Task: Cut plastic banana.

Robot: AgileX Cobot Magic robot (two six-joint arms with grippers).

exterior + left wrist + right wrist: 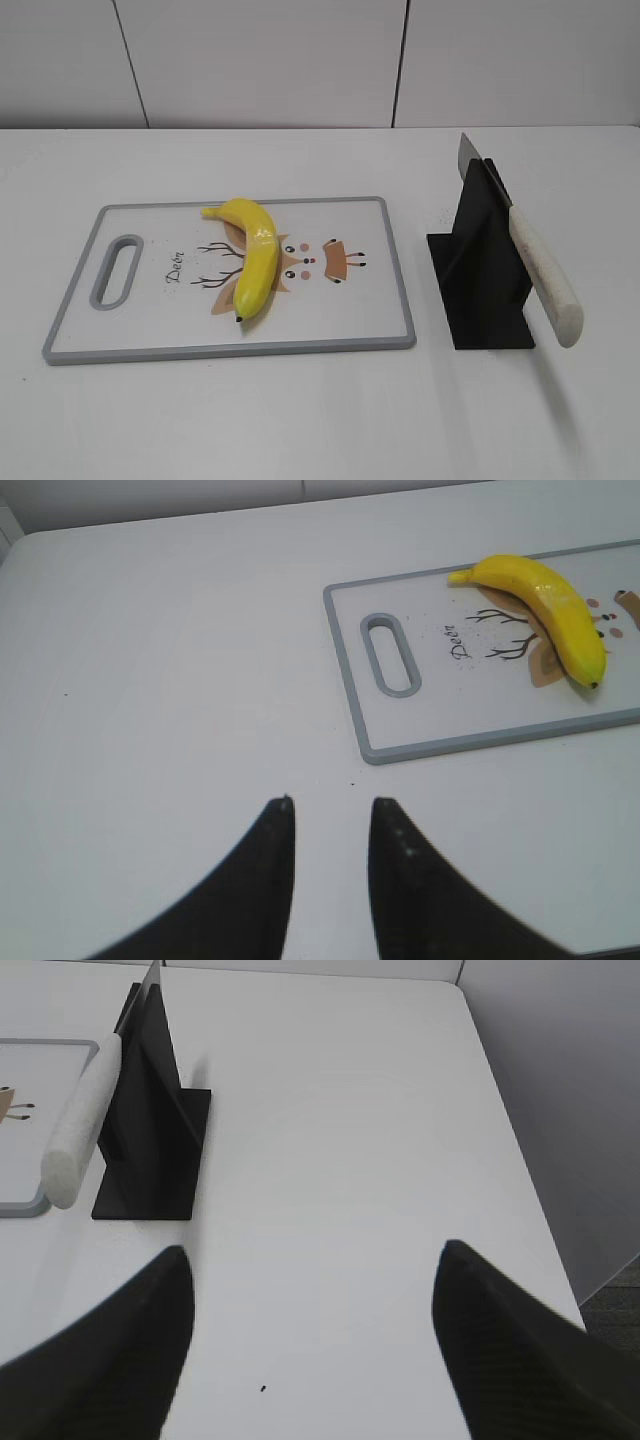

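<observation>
The bench [320, 420] lies open in front of the cutting board [70, 320] and to its left. A clear strip separates the board's right edge from the black knife stand [480, 290], which rises upright as the one tall obstacle. The knife [545, 275] slants across it, handle jutting forward and outward. Right of the stand, bare surface runs to the bench edge. Above the plastic banana [255, 255] nothing intervenes.

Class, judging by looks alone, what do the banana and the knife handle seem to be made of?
Banana: probably plastic; glossy yellow skin with hard highlights. Knife handle: matte off-white, perhaps plastic or foam; the pictures can't settle which.
</observation>
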